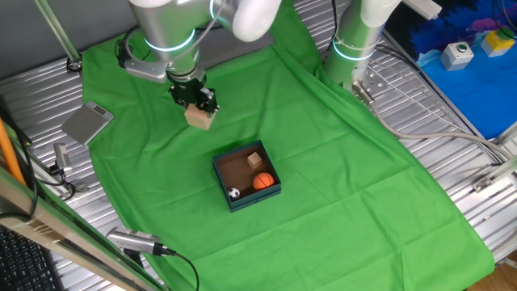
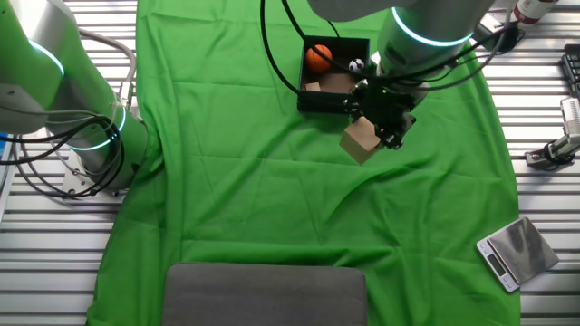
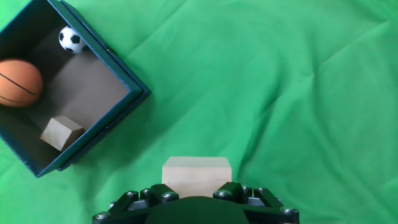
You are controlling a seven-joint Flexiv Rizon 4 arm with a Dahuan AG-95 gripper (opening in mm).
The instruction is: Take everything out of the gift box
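My gripper (image 1: 199,109) clamped on tan wooden cube (image 3: 196,175), outside teal gift box (image 1: 272,191); green cloth (image 1: 339,178) below.

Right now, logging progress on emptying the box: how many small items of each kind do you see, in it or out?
Wooden cubes: 2, one in the gift box at, one held by the pincer at
Orange ball: 1
Soccer ball: 1
Total: 4
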